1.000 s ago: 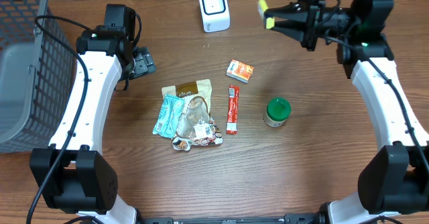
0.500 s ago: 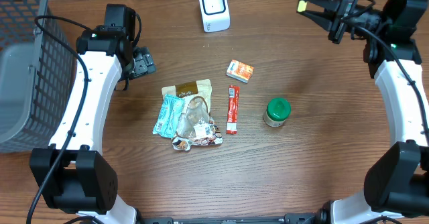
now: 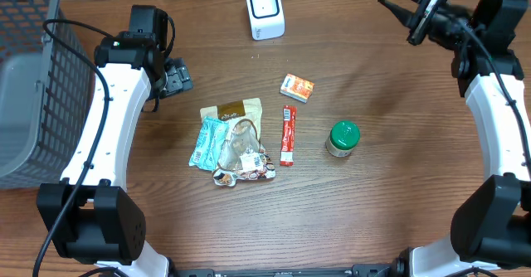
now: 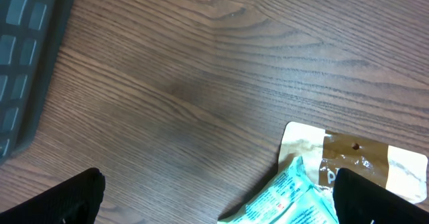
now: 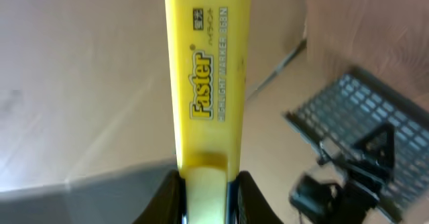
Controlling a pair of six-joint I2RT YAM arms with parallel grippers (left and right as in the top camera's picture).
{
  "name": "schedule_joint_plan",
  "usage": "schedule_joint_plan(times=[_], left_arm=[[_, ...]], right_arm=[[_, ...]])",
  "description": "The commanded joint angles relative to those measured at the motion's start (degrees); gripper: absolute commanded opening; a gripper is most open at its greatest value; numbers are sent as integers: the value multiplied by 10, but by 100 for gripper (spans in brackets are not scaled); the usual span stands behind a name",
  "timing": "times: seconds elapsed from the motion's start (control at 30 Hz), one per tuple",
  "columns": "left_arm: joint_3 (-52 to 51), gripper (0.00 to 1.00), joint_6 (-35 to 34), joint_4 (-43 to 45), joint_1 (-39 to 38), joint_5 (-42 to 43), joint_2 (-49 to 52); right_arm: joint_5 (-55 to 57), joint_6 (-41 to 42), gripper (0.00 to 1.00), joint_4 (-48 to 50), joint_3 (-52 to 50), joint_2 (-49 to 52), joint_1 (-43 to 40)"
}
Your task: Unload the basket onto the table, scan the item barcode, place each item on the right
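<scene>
Because the yellow highlighter (image 5: 201,83) is light, stiff and slick-barrelled, a pinch low on the barrel, clear of its print, seems soundest; the right hand (image 3: 403,2) grips it so, at 1 o'clock above the desk (image 3: 398,194). The white scanner (image 3: 264,10) stands at 12; the left hand (image 3: 176,80) gapes empty at 10.

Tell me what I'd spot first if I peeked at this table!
The bright yellow marker grabs your eye: the right arm pinches it in its jaws, up in the air by the far right corner. Next comes the little white scanner standing at the table's far edge. A heap of snack packets lies in the middle, with a green-lidded jar to its right.
</scene>
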Motion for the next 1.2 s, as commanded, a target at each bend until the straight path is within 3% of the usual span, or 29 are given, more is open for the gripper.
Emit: schedule_joint_plan(times=[0.0,0.1,0.2,0.27,0.43,0.9,1.03,1.17], left_arm=[[10,100,0,1,0,-6,-2],[10,100,0,1,0,-6,-2],[10,100,0,1,0,-6,-2],[10,100,0,1,0,-6,-2],[10,100,0,1,0,-6,-2],[10,100,0,1,0,-6,-2],[10,100,0,1,0,-6,-2],[10,100,0,1,0,-6,-2]], right_arm=[[104,-7,4,-66,0,-5,5],[124,-5,4,-147,0,-5,2],[104,36,4,-169,0,-5,-2],[78,80,4,-155,0,-5,-2],[80,80,3,-103,0,-5,-9],[83,80,4,-98,0,-5,-50],[35,80,3,-93,0,-5,-54],[-35,80,4,-21,0,-5,-54]])
